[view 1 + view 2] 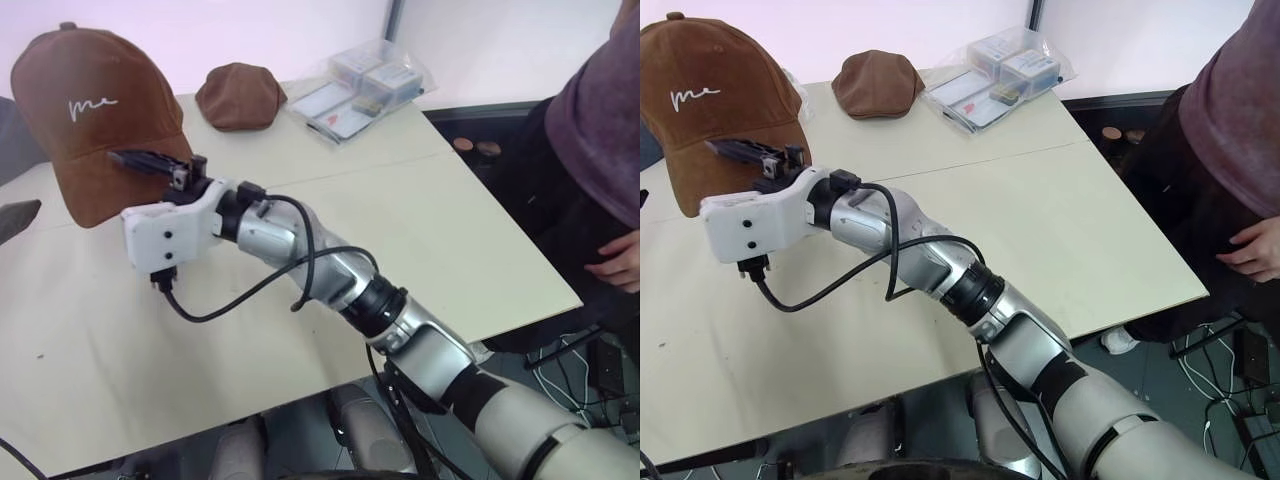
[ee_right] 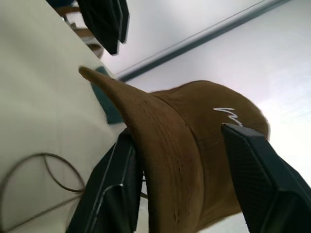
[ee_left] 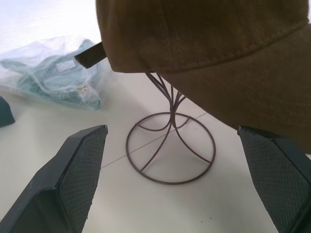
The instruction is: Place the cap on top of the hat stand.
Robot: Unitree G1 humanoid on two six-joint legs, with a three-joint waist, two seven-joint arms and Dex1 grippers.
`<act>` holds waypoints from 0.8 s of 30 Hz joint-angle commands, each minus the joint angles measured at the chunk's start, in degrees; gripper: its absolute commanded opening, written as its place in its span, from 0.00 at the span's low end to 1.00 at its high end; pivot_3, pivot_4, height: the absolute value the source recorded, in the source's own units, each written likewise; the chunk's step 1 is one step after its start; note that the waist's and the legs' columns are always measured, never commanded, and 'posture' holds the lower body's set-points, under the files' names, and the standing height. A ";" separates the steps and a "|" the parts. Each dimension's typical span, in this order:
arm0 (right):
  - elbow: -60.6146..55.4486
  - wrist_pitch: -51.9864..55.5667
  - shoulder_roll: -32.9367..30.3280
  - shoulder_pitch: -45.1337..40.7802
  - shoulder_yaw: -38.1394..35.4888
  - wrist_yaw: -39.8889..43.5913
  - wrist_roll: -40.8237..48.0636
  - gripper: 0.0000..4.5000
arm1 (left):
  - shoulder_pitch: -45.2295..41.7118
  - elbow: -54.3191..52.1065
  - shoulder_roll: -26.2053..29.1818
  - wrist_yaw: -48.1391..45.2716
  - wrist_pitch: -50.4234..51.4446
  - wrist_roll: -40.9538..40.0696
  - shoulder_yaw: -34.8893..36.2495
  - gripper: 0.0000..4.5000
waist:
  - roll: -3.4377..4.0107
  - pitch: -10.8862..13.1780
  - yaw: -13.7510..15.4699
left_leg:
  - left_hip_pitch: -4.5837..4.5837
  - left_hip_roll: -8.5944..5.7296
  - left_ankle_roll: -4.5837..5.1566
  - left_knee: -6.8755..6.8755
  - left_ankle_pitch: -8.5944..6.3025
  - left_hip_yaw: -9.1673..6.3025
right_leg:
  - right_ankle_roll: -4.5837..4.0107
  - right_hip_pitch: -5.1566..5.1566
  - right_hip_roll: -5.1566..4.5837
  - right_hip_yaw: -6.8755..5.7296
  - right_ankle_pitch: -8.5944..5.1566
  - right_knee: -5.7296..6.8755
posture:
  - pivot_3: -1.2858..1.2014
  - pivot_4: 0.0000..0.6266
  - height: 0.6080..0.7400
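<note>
The brown cap [image 1: 90,110] with white cursive embroidery sits over the head of the wire hat stand [image 3: 172,112] at the table's far left. The stand's neck and ring base show beneath it in the left wrist view. My right gripper [image 1: 135,160] reaches in at the cap's brim [image 2: 146,126], and the brim lies between its open fingers. One finger [image 2: 112,189] is close under the brim, and the other stands apart from the cap. My left gripper [image 3: 171,130] is open and level, facing the stand's base from the cap's other side.
A plain darker brown cap [image 1: 240,95] lies at the back of the table, with a clear plastic bag of boxes [image 1: 365,85] beside it. Another clear bag [image 3: 53,73] lies behind the stand. A person [image 1: 600,120] stands at the table's right edge.
</note>
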 commanded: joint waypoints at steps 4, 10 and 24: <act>-13.82 22.64 1.78 8.09 -5.62 12.22 13.76 0.55 | -1.78 2.52 2.06 -1.22 -2.70 1.10 -2.10 1.00 | 0.00 0.00 0.21 | 0.00 0.00 0.00 0.06 0.00 0.00 | 0.00 0.03 0.00 0.00 0.00 0.02 | 0.52 0.24 1.00; -28.07 46.09 -2.28 11.74 -15.63 17.14 27.01 0.55 | -2.23 2.98 2.44 -2.44 -2.62 1.37 -3.51 1.00 | 0.03 0.02 1.32 | 0.00 0.00 0.00 0.06 0.00 0.00 | 0.01 -0.03 0.01 -0.01 -0.01 0.04 | 0.52 0.24 1.00; -13.11 55.19 -42.41 3.83 -33.00 47.36 52.49 0.55 | 2.21 -5.69 -2.87 0.88 0.60 -0.09 -1.69 1.00 | 0.15 0.09 1.48 | -0.04 -0.03 0.03 -0.02 -0.02 0.16 | 0.20 -0.01 -0.04 0.06 -0.16 -0.21 | 0.52 0.24 1.00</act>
